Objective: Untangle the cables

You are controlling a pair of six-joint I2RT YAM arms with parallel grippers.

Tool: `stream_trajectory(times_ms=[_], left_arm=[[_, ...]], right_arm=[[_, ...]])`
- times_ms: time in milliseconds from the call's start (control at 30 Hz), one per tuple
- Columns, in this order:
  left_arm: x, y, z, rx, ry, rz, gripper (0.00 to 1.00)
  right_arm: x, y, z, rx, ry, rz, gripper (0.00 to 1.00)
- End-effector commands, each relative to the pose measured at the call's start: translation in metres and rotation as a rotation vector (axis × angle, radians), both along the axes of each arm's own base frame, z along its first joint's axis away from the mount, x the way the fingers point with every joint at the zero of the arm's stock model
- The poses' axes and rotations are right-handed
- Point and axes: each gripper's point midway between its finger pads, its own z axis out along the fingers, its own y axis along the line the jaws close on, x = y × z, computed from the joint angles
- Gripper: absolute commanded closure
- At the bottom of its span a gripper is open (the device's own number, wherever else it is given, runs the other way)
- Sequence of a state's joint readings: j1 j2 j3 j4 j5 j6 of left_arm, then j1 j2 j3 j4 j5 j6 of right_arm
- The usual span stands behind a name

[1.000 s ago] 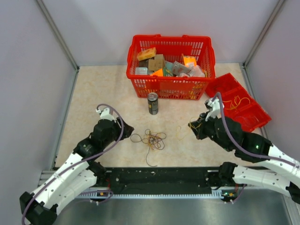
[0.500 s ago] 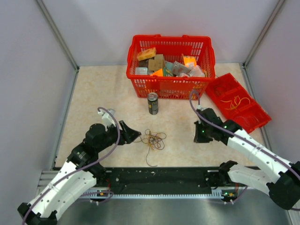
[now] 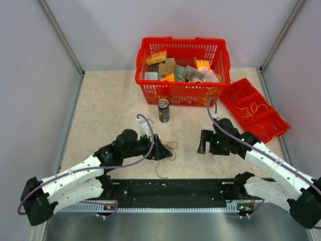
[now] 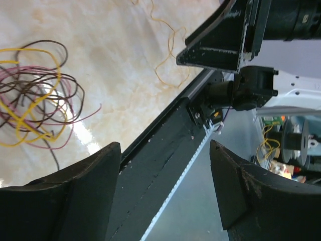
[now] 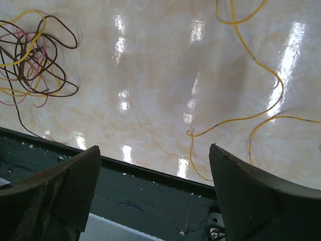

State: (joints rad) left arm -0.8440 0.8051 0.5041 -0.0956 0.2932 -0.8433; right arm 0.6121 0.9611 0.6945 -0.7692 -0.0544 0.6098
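Note:
A tangle of thin cables [image 4: 35,100], dark brown, yellow and pink, lies on the marble table; in the top view the cables [image 3: 171,146] show just right of my left gripper [image 3: 161,151], which partly covers them. My left gripper [image 4: 164,150] is open and holds nothing. A single yellow cable [image 5: 251,75] lies loose on the table, apart from the tangle [image 5: 30,55]. My right gripper [image 5: 154,150] hovers low over it, open and empty; in the top view that gripper [image 3: 203,143] is right of the tangle.
A red basket [image 3: 180,94] full of boxes stands at the back, with a dark drink can [image 3: 163,110] in front of it. A red tray [image 3: 273,126] with yellow wires sits at the right. A black rail [image 3: 170,191] runs along the near edge.
My left gripper has swung right to the tangle and opened wider. My right gripper has moved down and gone from shut to open.

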Motion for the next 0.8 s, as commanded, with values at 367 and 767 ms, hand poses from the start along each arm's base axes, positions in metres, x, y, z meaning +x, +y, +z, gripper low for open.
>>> stream_trajectory(times_ms=[367,767], left_arm=[[-0.001,-0.033,0.026,-0.091,-0.069,-0.028,0.26],[-0.004,-0.021,0.027,-0.092,-0.081,-0.002,0.25]], right_arm=[[-0.001,-0.097,-0.013,-0.047,-0.067,-0.782,0.01],[0.010,-0.075,-0.033,0.194,-0.136,-0.733,0.01]])
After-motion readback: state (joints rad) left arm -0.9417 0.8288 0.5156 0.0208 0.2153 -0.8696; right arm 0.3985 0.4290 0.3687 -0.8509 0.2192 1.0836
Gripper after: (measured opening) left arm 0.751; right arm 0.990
